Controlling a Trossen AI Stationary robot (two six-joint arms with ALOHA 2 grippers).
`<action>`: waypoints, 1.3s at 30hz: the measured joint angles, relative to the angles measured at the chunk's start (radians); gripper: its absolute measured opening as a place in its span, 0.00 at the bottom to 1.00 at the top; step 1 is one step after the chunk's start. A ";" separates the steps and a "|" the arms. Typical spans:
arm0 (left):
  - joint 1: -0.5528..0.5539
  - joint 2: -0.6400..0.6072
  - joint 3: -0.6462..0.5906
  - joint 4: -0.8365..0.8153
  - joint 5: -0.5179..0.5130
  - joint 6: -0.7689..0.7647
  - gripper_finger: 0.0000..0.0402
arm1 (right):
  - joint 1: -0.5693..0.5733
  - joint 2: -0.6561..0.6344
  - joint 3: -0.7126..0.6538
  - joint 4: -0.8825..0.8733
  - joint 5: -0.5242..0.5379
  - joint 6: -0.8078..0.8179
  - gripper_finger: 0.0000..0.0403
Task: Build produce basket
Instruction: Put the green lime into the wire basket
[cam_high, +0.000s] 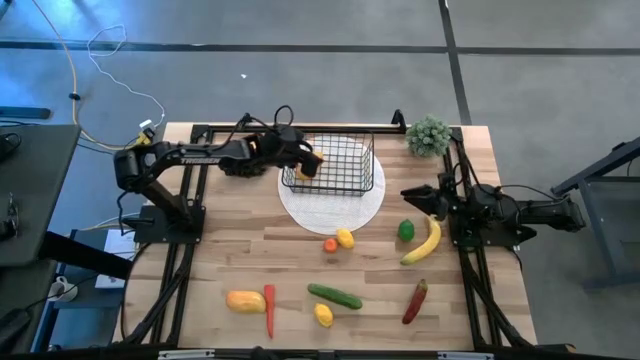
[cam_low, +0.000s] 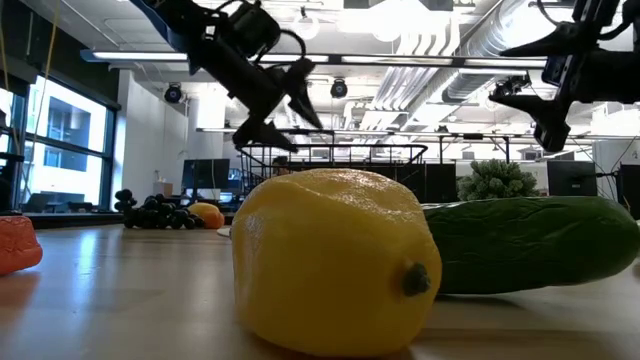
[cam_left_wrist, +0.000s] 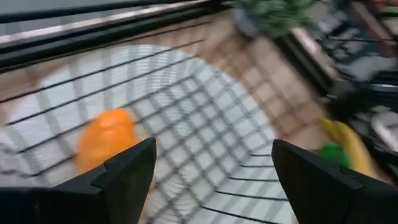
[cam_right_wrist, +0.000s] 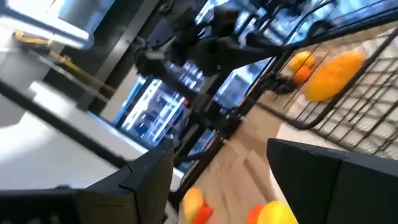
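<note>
An open-plan office with ceiling ducts and strip lights lies behind the wooden counter (cam_high: 240, 255), where I run two dark arms from afar. The black wire basket (cam_high: 332, 167) sits on a round white disc (cam_high: 330, 208) at the far middle of the counter. My left claw (cam_high: 308, 160) hangs over the basket's left end, fingers spread and holding nothing, with an orange mango (cam_left_wrist: 107, 140) lying inside the mesh just below it. The left arm reaches in from its base at the counter's left edge, stretched nearly level, wrist tipped down over the rim.

The rest of the produce waits on the boards: a banana (cam_high: 423, 243) and green pepper (cam_high: 406, 230) near the right arm, a lemon (cam_high: 345, 238) just beside the disc, a cucumber (cam_high: 335, 296), a red chilli (cam_high: 269, 309) and a darker one (cam_high: 415, 302) toward the near edge. My right claw (cam_high: 416, 199) hovers by the banana, fingers apart, empty, its arm held raised at the right side.

By my reading the mango is delivered; the clean move now is to lift the left claw straight up, clear of the wire rim, before swinging toward the next piece.
</note>
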 joint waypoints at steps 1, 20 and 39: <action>0.000 -0.007 0.000 0.003 0.014 0.001 0.77 | 0.000 0.000 0.000 0.000 0.024 0.000 0.60; 0.000 -0.274 0.001 -0.203 -0.008 0.021 0.77 | 0.000 0.065 0.253 -0.199 0.121 0.077 0.60; 0.000 -0.453 0.001 -0.562 -0.037 0.023 0.77 | 0.100 0.640 0.628 -0.881 0.005 0.593 0.60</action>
